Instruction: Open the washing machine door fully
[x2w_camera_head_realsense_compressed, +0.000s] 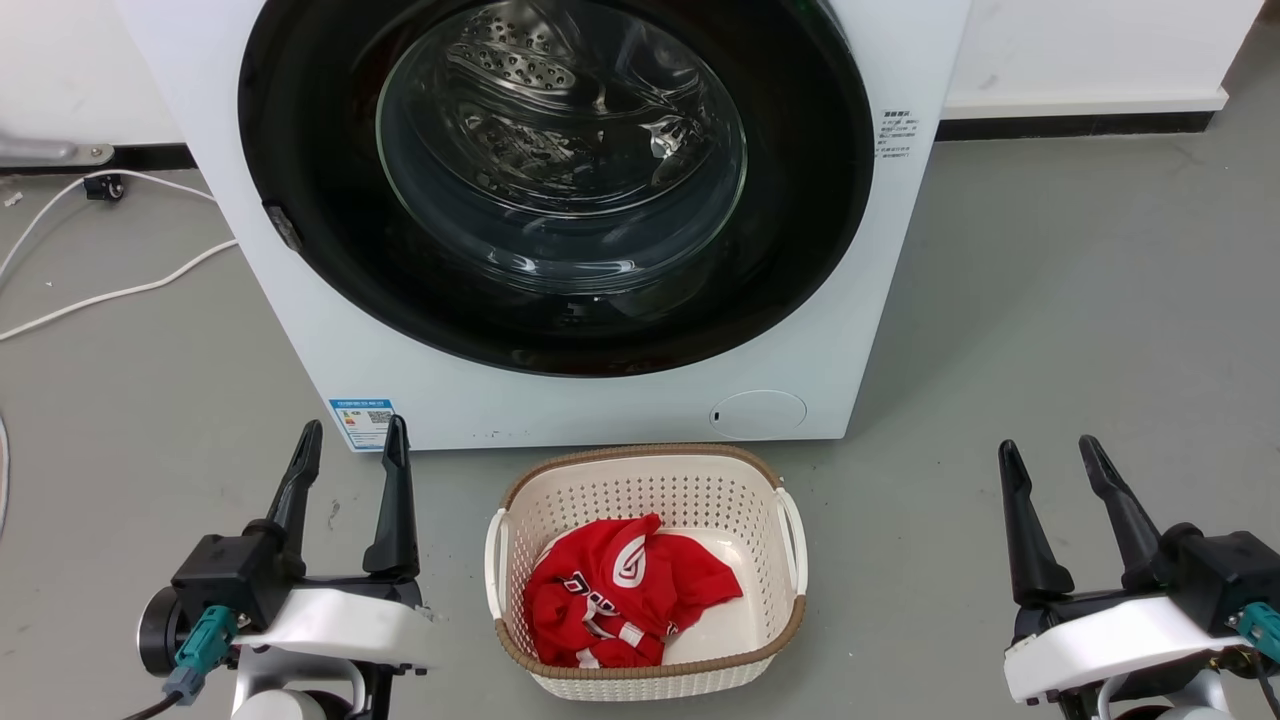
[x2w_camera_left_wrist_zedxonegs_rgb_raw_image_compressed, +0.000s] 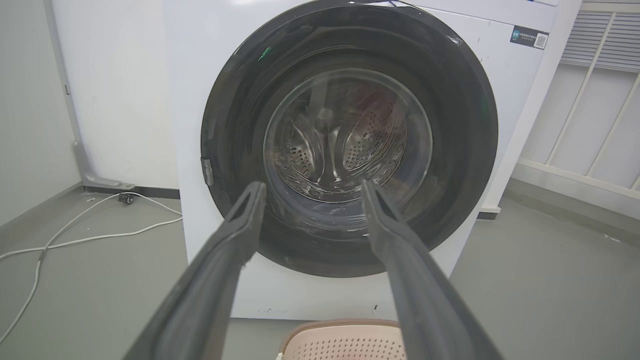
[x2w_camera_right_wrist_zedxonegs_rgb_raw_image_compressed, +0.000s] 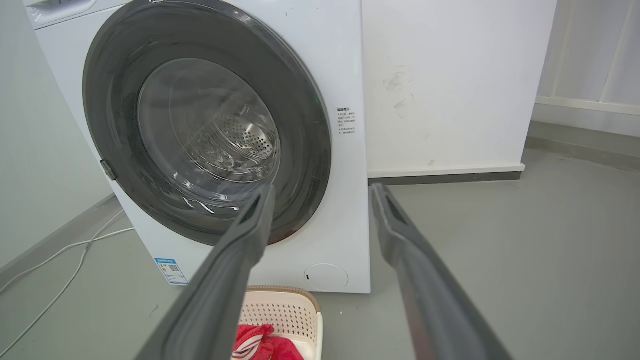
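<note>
Door: we see the washing machine door shut flat against the front of the machine. Its glossy black ring spans nearly the full width, and the steel drum shows through the clear bulging window.
Door edge: a small grey tab sits on the door's left rim, a little below the middle.
Machine: the white washing machine stands on the grey floor against a white wall. It has a small round white flap low on the right of its front and a blue sticker at the lower left corner.
Left gripper: we find the left gripper low on our left, fingers spread wide and holding nothing. Its tips are near the machine's lower left corner and well apart from the door.
Right gripper: the right gripper sits low on our right, out past the machine's right side. Its fingers are likewise parted and empty, well apart from the door.
Basket: a cream perforated basket with a brown rim stands on the floor just in front of the machine, between our two grippers.
Garment: a crumpled red garment with white markings lies inside the basket.
Cable: a white cable trails over the floor to the left of the machine.
</note>
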